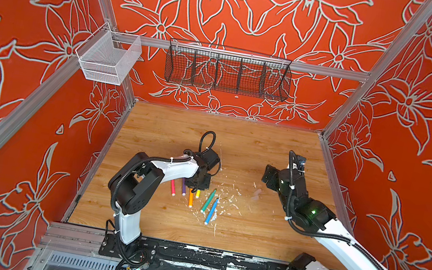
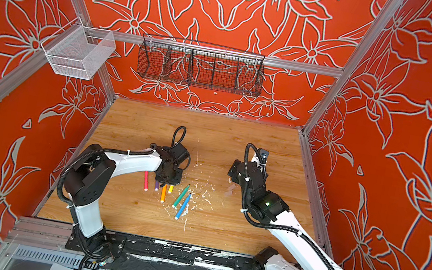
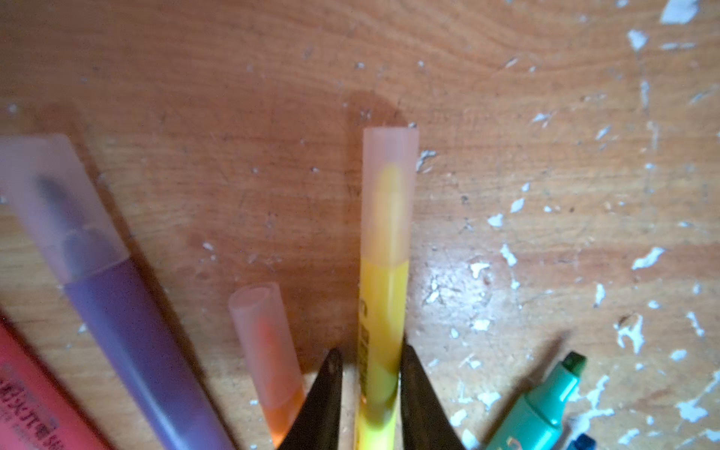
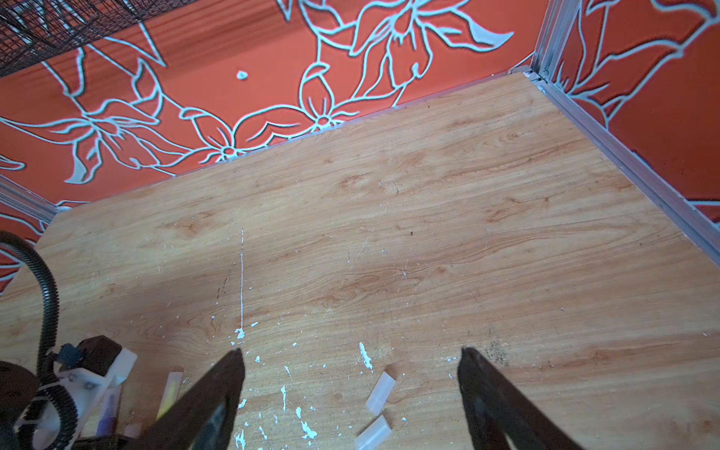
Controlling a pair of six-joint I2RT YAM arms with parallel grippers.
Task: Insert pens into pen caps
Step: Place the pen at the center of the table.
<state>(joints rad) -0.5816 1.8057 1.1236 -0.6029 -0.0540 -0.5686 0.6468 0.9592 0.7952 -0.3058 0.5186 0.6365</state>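
Left wrist view: the left hand [image 3: 370, 346] sits low over the worktop [image 3: 233, 117], its jaws narrow on either side of the yellow pen [image 3: 383, 311]. One jaw touches the barrel and the other shows a sliver of gap, so we cannot tell whether it grips. The yellow pen wears its clear cap [image 3: 389, 195].

Just beside the yellow pen lies the orange pen [image 3: 282, 415], then the purple pen [image 3: 136, 331], both capped. The pink pen [image 3: 27, 389] lies beyond them, its tip end out of frame. On the yellow pen's other side, the green pen [image 3: 545, 405] and blue pen [image 3: 582, 442] show bare tips.

Right wrist view: the right hand [image 4: 350, 350] is spread wide and empty above two loose caps [image 4: 381, 391]. These lie well apart from the yellow pen, to the robot's right of it.

We judge three pens surely done, perhaps four, with green and blue left to cap.

In both top views the pens lie flat in a fan. Their long axes run away from the robot, and the capped ends and bare tips point away from it. Green and blue lean toward the robot's right. The loose caps lie on their sides.
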